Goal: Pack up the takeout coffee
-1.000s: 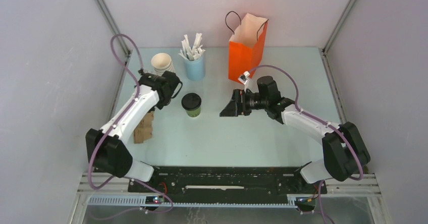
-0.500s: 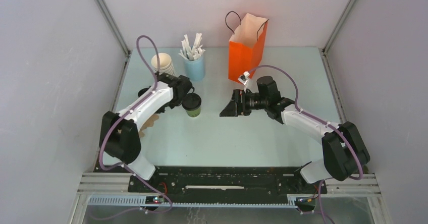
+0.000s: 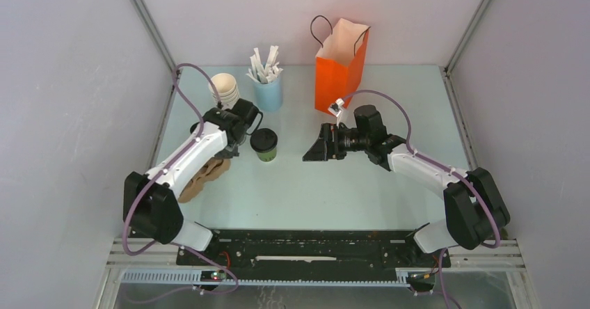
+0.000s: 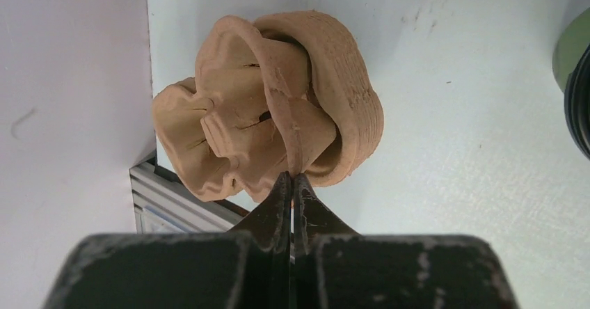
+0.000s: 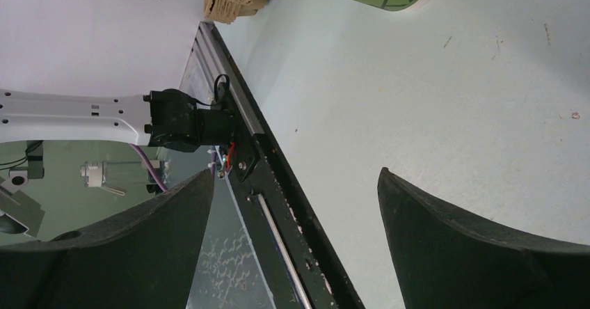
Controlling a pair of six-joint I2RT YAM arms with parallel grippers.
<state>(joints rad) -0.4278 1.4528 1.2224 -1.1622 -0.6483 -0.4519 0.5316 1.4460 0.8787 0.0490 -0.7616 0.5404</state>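
From above we see the lidded coffee cup [image 3: 264, 144] centre-left, an open orange bag [image 3: 339, 72] upper centre, and a blue cup [image 3: 268, 94] holding white sticks [image 3: 264, 64]. Left wrist: our left gripper [image 4: 291, 184] is clenched at brown cardboard [image 4: 264, 107]. Right wrist: our right gripper [image 5: 296, 184] is released, empty.

Two robot arms, the left arm [image 3: 186, 157] and the right arm [image 3: 421, 164], share one table [image 3: 334, 191] with one lidded takeout coffee [image 3: 264, 144], one orange paper bag [image 3: 341, 65] and one light blue cup [image 3: 268, 94]. The blue cup holds a bunch of white sticks [image 3: 264, 64], too crowded to count, and there is one stack of cream cups [image 3: 224, 86], the number in it unclear. One crumpled cluster of brown cardboard sleeves [image 4: 271, 107] completes the tally, its pieces too tangled to count.
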